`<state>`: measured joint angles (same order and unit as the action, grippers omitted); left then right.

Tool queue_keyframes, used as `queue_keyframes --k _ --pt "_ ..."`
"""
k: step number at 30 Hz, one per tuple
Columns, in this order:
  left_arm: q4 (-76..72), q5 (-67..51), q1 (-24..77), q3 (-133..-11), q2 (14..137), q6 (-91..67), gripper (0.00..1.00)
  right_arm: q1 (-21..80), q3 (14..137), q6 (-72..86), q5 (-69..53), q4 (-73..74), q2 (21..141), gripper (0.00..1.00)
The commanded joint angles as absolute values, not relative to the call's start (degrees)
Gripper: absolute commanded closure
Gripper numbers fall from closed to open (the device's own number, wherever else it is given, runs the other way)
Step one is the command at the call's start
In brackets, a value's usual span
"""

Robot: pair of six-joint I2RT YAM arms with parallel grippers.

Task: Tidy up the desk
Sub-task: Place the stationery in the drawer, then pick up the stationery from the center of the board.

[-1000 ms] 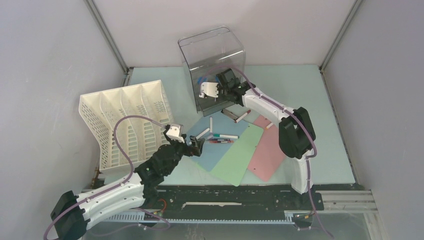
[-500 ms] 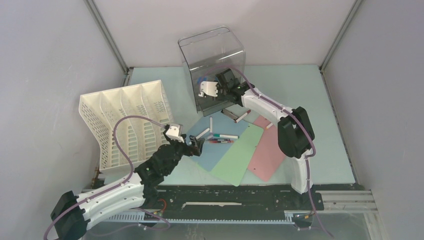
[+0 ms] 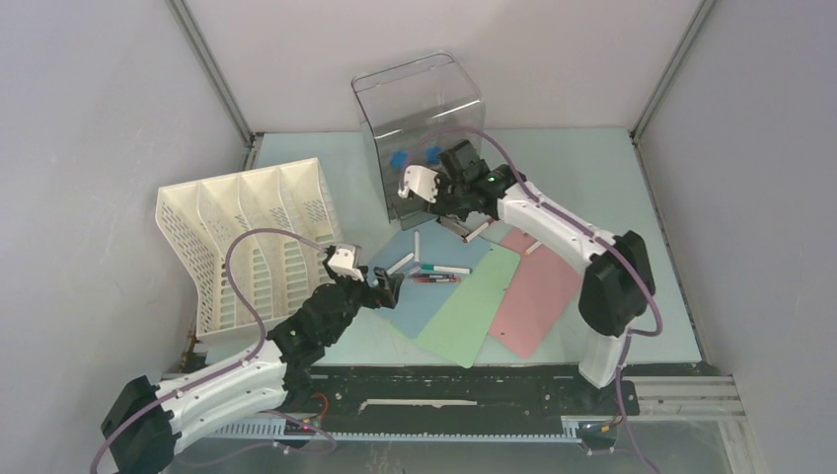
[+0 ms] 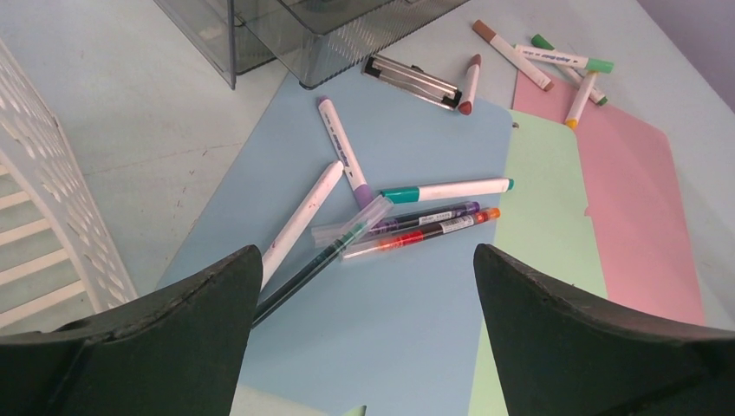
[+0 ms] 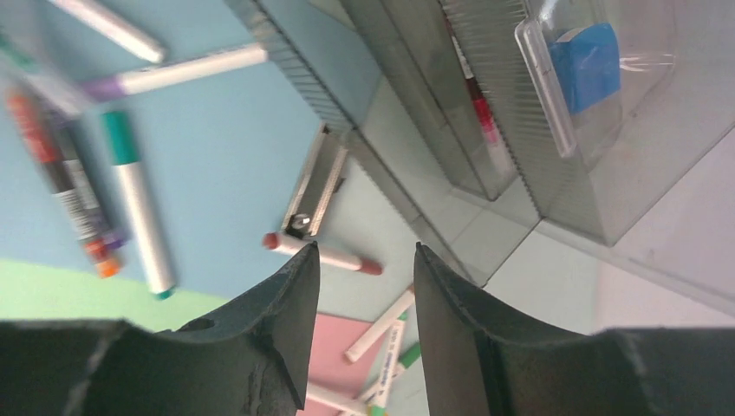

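The desk is a pale mint-green top. Blue, green and pink sheets lie overlapping at its middle. Several pens and markers lie on the blue sheet. My left gripper hovers open and empty at the blue sheet's near-left edge. In the left wrist view the gripper stands just short of the pens. My right gripper is open and empty at the clear drawer box's front. In the right wrist view the gripper is above a red-capped marker and a metal clip.
A white slotted file rack stands at the left. The clear drawer box stands at the back, with blue pieces and a red pen inside. More markers lie near the pink sheet's far corner. Grey walls enclose the desk.
My right gripper has drawn back out of the drawer box, moving nearer, and its elbow swung right. The left arm has not moved.
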<state>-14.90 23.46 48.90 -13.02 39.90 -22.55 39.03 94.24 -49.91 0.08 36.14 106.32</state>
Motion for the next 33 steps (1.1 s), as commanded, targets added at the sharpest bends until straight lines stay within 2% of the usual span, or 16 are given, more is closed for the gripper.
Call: queue_keyframes --k 1,12,22,27,33 --pt "-16.19 20.96 47.91 -15.10 41.25 -22.86 0.00 39.44 91.86 -43.16 -8.82 41.75 98.18 0.48" --pt "-10.39 18.98 45.48 -19.76 45.86 -24.26 0.00 35.78 87.33 -39.80 -31.82 56.93 85.05 0.45" --pt "-3.70 17.05 45.07 -26.42 53.76 -23.16 0.00 22.64 75.08 -41.40 -50.01 53.72 72.95 0.45" --pt "-0.63 14.59 45.06 -30.18 58.93 -22.13 0.00 17.47 72.49 -41.52 -54.85 53.09 72.93 0.46" --pt "4.44 12.90 45.07 -35.16 66.72 -20.05 0.00 16.03 71.09 -42.29 -56.06 53.56 73.98 0.46"
